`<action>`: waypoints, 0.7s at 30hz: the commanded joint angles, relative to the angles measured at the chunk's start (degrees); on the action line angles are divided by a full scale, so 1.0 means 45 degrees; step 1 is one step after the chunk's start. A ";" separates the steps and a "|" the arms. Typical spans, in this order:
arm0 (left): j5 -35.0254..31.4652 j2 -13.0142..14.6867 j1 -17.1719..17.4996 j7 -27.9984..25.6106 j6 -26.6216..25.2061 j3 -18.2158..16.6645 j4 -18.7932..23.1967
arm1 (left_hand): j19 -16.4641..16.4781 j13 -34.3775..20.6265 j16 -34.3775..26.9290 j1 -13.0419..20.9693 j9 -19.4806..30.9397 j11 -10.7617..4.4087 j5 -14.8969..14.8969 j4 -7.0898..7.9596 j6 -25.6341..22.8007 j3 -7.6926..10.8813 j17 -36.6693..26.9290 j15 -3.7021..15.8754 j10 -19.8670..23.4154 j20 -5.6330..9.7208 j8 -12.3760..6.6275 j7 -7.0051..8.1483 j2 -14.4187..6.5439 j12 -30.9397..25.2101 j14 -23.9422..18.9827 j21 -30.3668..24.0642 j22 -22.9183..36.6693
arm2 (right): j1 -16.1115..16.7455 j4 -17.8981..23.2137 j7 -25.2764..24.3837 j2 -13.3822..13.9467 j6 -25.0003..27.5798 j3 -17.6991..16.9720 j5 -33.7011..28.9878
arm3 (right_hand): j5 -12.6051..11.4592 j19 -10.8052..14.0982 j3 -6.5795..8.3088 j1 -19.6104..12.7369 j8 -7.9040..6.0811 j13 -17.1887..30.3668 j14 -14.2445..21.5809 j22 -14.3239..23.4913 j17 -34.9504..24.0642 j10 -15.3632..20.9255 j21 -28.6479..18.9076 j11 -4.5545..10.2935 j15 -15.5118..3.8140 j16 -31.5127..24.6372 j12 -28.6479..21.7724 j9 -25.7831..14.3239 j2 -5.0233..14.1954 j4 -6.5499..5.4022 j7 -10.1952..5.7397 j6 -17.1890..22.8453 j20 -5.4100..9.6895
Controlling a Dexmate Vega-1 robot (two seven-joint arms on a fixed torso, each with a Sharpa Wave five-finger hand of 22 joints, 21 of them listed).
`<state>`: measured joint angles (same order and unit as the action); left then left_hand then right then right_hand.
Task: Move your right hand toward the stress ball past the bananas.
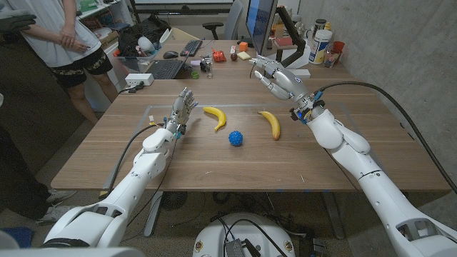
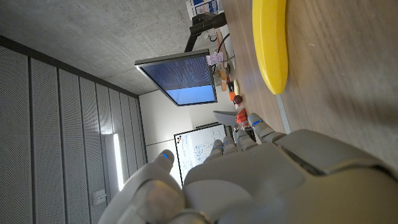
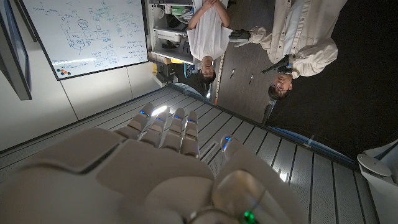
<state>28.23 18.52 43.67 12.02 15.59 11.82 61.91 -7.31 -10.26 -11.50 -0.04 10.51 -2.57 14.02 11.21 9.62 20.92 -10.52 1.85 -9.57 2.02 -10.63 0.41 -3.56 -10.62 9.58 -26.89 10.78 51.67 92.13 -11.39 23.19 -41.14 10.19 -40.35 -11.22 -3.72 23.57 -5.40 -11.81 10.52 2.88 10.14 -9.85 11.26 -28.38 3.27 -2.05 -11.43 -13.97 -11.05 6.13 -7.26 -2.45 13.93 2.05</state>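
On the table, centre: small blue knobbly stress ball [image 1: 235, 138] sits on the bare wooden tabletop [image 1: 214, 168], between two bananas and a little nearer the robot than either.
Bananas: curved yellow banana on the robot's left [image 1: 216, 116] lies just beyond and beside the ball; second curved yellow banana on the robot's right [image 1: 270, 123] lies near the ball's other side. Neither touches the ball. The left banana also shows in the left wrist view [image 2: 272, 43], close ahead of that hand's fingers.
Right hand: white-and-grey right hand [image 1: 276, 77] is raised above the far part of the table, beyond the right banana, fingers extended and slightly apart, holding nothing. In its own wrist view [image 3: 168, 168] the fingers point up at ceiling and whiteboard, not down at the table.
Left hand: white-and-grey left hand [image 1: 181, 113] is near the left banana, fingers up and spread, empty; contact with the table cannot be told.
Step in hand (judgement): the reach is not finished; the right hand is well apart from the ball with the right banana between them, so it must come back toward the robot and inward, over or around that fruit.
Handling (judgement): ball looks light, soft, squashy, grippy from its bumps; not fragile, but round, so a nudge may roll it. Best taken from above, fingers closing around its middle.
Risk (judgement): a low sweep could knock the right banana.
Behind the table: a person in a white shirt [image 1: 57, 32] stands at the far left corner; desk clutter lies beyond.
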 commanded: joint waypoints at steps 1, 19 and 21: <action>0.0026 0.0054 0.0154 -0.0062 -0.0089 -0.0044 0.0217 | 0.0059 -0.0057 -0.0041 0.0042 0.0049 0.0038 0.0100 -0.0026 0.0702 -0.0025 -0.0047 -0.0011 -0.0072 0.0482 -0.0098 0.0039 -0.1486 -0.0054 0.0295 0.0038 0.0060 | 0.0094 0.0170 0.0127 0.0163 0.0046 0.0145 -0.0269 | 0.0005 0.0096 -0.0004 -0.0228 0.0001 0.0031 0.0135 0.0021 -0.0044 0.0157 0.0038 -0.0007 -0.0674 0.0040 0.0045 -0.0033 0.0694 0.0110 -0.0047 0.0066 0.1275; 0.0071 0.0119 0.0325 -0.0098 -0.0125 -0.0101 0.0387 | 0.0053 -0.0057 -0.0036 0.0044 0.0049 0.0056 0.0105 -0.0027 0.0696 -0.0032 -0.0048 -0.0029 -0.0076 0.0455 -0.0092 0.0016 -0.1490 -0.0055 0.0304 0.0060 0.0061 | 0.0140 0.0339 0.0728 0.0344 0.0148 0.0493 -0.0313 | 0.0013 0.0141 -0.0014 -0.0314 0.0040 0.0031 0.0125 0.0019 -0.0040 0.0146 0.0109 -0.0014 -0.0680 0.0077 0.0090 -0.0036 0.0690 0.0191 -0.0098 0.0021 0.1279; 0.0076 0.0127 0.0342 -0.0094 -0.0129 -0.0105 0.0399 | 0.0059 -0.0057 -0.0036 0.0044 0.0049 0.0055 0.0106 -0.0027 0.0698 -0.0032 -0.0048 -0.0011 -0.0075 0.0471 -0.0090 0.0034 -0.1492 -0.0056 0.0303 0.0062 0.0061 | 0.0147 0.0343 0.0761 0.0342 0.0165 0.0525 -0.0336 | 0.0015 0.0150 -0.0019 -0.0322 0.0047 0.0031 0.0125 0.0019 -0.0041 0.0130 0.0118 -0.0014 -0.0670 0.0080 0.0102 -0.0037 0.0689 0.0198 -0.0108 0.0010 0.1272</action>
<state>28.42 18.82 44.56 11.66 15.15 11.56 63.04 -7.31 -10.26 -11.50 -0.04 10.52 -2.47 14.02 11.21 9.62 20.92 -10.52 1.85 -9.67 2.02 -10.63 0.41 -3.57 -10.62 9.58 -26.67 10.78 52.17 93.30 -9.91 24.37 -40.70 11.76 -41.66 -11.22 -3.01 23.57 -6.02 -11.80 10.52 2.88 10.14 -9.86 11.26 -27.94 3.27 -2.05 -11.24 -13.74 -11.05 6.41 -6.80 -2.67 13.70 2.15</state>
